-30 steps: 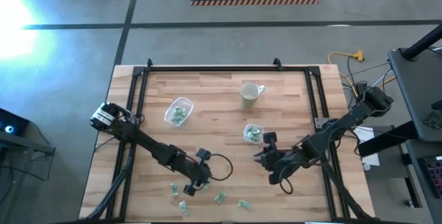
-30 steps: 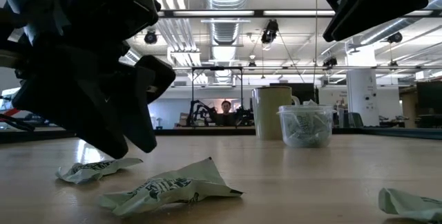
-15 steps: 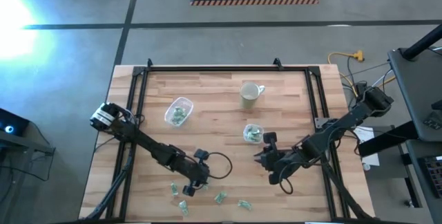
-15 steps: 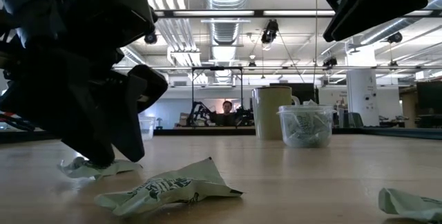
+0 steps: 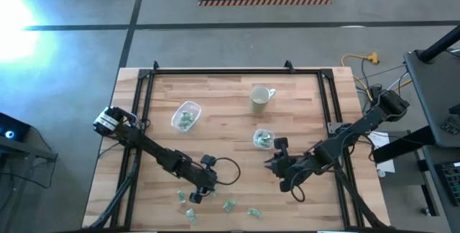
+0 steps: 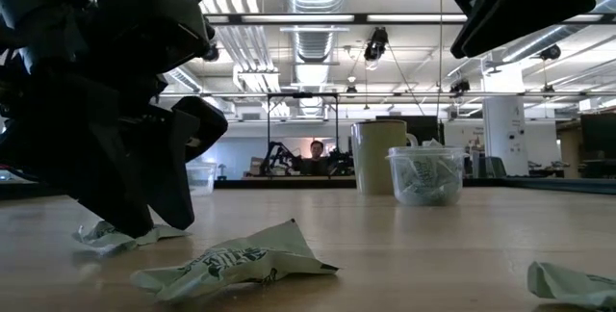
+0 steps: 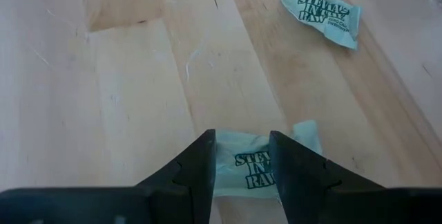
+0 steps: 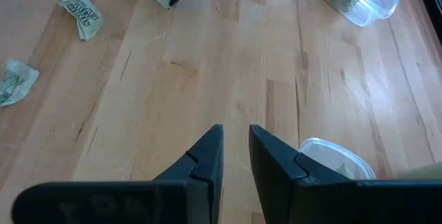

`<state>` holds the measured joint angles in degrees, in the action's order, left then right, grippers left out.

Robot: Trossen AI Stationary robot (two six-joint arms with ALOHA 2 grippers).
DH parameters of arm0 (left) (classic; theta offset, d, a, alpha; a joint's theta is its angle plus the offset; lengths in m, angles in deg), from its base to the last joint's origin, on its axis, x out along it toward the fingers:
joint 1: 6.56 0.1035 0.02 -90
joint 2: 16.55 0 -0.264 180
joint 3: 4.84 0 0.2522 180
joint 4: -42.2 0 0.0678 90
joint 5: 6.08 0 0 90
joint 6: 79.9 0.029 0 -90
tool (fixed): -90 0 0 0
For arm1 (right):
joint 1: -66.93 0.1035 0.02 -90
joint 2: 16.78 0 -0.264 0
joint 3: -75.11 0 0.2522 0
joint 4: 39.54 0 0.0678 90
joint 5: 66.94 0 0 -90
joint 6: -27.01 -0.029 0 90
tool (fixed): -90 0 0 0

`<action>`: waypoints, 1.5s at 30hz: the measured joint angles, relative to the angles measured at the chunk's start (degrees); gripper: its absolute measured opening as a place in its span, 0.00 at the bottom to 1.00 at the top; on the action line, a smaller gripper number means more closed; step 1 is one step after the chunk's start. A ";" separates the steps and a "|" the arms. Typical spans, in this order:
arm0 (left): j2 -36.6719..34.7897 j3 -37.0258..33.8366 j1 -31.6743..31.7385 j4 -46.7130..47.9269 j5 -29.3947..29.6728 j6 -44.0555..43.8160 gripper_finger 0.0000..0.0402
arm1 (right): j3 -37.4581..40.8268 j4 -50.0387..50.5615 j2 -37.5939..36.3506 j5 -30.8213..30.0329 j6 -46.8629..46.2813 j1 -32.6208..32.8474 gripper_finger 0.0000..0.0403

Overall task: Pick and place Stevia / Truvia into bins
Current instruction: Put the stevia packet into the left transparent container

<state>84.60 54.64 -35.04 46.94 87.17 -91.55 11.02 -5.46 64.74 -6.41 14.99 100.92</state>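
Note:
Several green-and-white packets lie flat near the table's near edge [image 5: 229, 206], [image 5: 191, 213], [image 6: 231, 259]. My left gripper [image 5: 196, 194] is open and down at the table, its fingers either side of one packet [image 7: 243, 172], which lies flat on the wood; one corner [image 7: 307, 133] shows beyond a finger. My right gripper [image 5: 277, 165] hangs above the table near the smaller bin [image 5: 262, 139], holding nothing, its fingers open by a narrow gap [image 8: 235, 146]. The wider bin [image 5: 185, 116] stands farther left; both hold packets. My left gripper comes at the packet from above, slanting, one finger [image 7: 200, 162] at its edge and the other finger [image 7: 293, 162] over its printed part [image 7: 259, 172]. Whether the fingers touch the paper, I cannot tell. The packet lies flat on the table.
A pale mug [image 5: 259, 98] stands toward the far edge, behind the smaller bin [image 6: 423, 175]. A black cable loops [image 5: 228, 172] beside the left gripper. Another packet [image 7: 321, 13] lies ahead of the left fingers. Bare wood lies between the two grippers.
My left gripper has moved down only slightly near the table's near edge, coming down over the packet there with its fingers apart. The packet has stayed on the wood. The right arm has kept still.

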 joint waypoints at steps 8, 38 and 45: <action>-0.03 -0.22 0.29 0.14 0.02 1.85 0.15 | -0.02 -0.02 0.00 0.00 0.00 0.00 0.14; -17.67 -0.16 0.45 29.26 50.51 7.55 0.02 | 0.31 -0.39 0.04 0.00 0.02 0.00 0.14; -25.10 -3.54 3.11 35.04 57.48 7.49 0.02 | 0.37 -0.76 0.04 0.00 0.02 0.00 0.14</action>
<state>59.50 51.10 -31.93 81.98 144.65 -84.06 11.39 -6.22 64.78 -6.42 15.02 100.92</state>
